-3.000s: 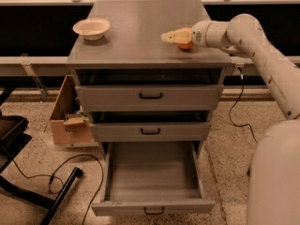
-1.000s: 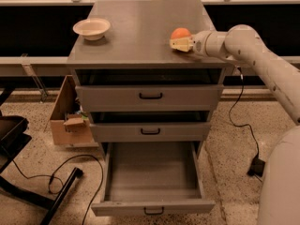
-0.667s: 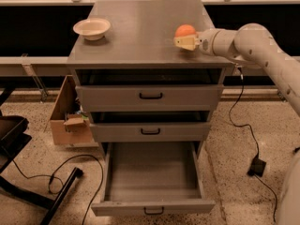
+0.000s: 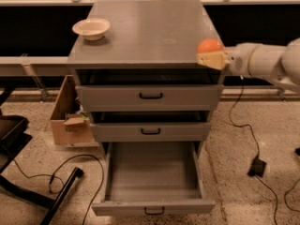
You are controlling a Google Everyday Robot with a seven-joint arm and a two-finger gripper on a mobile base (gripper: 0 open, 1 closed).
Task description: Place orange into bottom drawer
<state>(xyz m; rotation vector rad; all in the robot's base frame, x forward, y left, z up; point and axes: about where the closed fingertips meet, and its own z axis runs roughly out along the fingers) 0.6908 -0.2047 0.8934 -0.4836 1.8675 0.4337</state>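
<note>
Now then, the gripper (image 4: 209,55) is out at the front right corner of the cabinet's surface (image 4: 145,32), reaching in from the right, and its pale fingers (image 4: 208,61) are closed on the orange (image 4: 209,45), which sits snug in them with its top showing above the near finger. Far off to the left of the fingers, at the left edge of the surface, there's the cream bowl (image 4: 91,28), well out of harm's way. Well below the fingers and off to their left, the bottom drawer (image 4: 152,172) is pulled wide open with a bare floor showing (a generous target, that). So the pick looks done and the carry down is what's left. Here's the worry: between the fingers and that tray stand the top drawer (image 4: 150,96) and the middle drawer (image 4: 151,131), both shut, so a straight drop beside the cabinet would land the orange on the floor to the right of the drawer's wall. The arm needs to swing out in front and leftward before descending, or a wrist could clip the surface edge. And a round, smooth fruit rolls: release it from too high and it may bounce over the drawer's low front lip. There's also a cable (image 4: 248,135) trailing on the floor below the fingers to their right, something the base could snag.
</note>
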